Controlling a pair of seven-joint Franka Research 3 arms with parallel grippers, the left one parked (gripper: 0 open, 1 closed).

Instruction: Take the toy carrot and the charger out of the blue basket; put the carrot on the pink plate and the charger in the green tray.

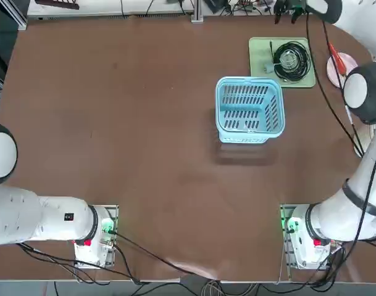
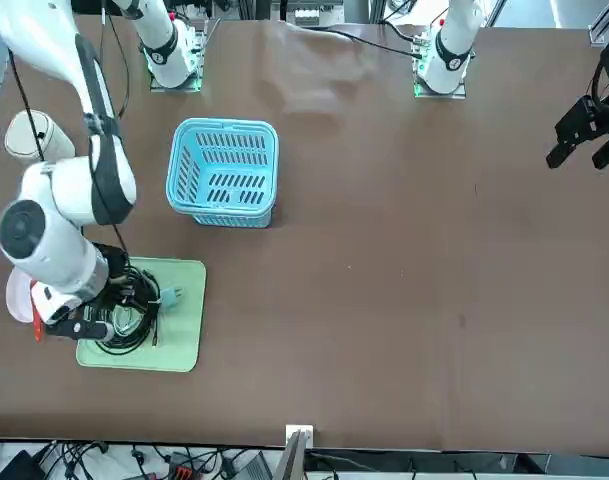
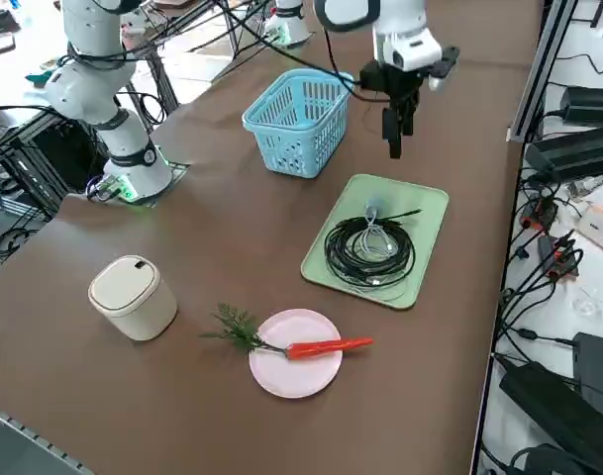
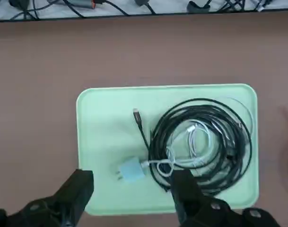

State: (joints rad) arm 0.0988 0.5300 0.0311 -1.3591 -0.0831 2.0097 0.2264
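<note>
The toy carrot lies across the pink plate, its green tuft hanging over the rim onto the table. Inside the green tray the small light blue charger rests beside a black coiled cable. My right gripper hovers above the tray, open, with nothing between its fingers. It shows in the side view just beyond the tray's far end. The blue basket stands upright toward the table's middle and looks empty.
A cream lidded cylinder stands on the table near the plate. Cables and equipment run along the table's outer edge. The right arm's elbow hangs over part of the pink plate in the top view.
</note>
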